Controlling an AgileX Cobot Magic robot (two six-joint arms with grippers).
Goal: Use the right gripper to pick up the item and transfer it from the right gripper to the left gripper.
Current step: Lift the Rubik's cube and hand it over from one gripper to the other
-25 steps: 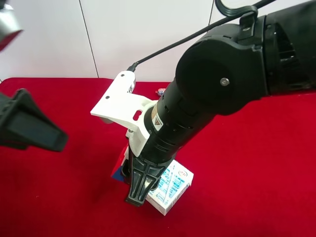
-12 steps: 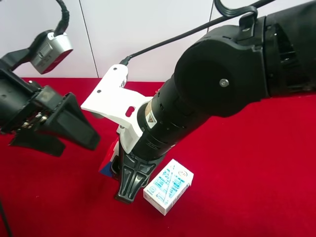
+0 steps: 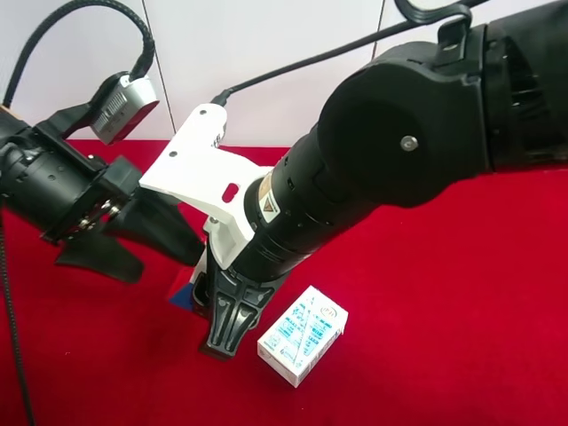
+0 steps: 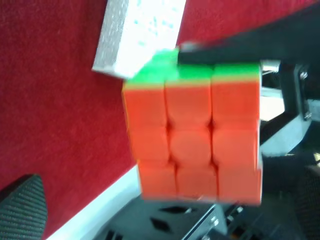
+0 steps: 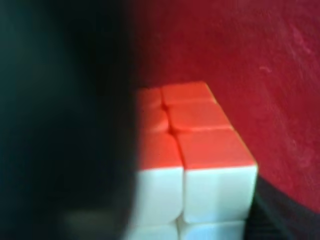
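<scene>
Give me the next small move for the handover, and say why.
Probably ease the left gripper forward until its open fingers straddle the cube. The right gripper is shut on the cube beside the carton. The left wrist view shows its orange face squarely ahead, yet in the exterior high view the left fingers are short of it.

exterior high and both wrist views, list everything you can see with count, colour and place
puzzle cube: 1, orange, green and white faces showing, held in the right tool above the cloth
carton: 1, white with blue print, lying on the cloth beside the right tool
cloth: 1, red, spread under everything
wall: white panels, behind
right tool: 1, black, white bracket at its wrist, shut on the puzzle cube
left tool: 1, black, silver-grey camera above, open, near the puzzle cube
</scene>
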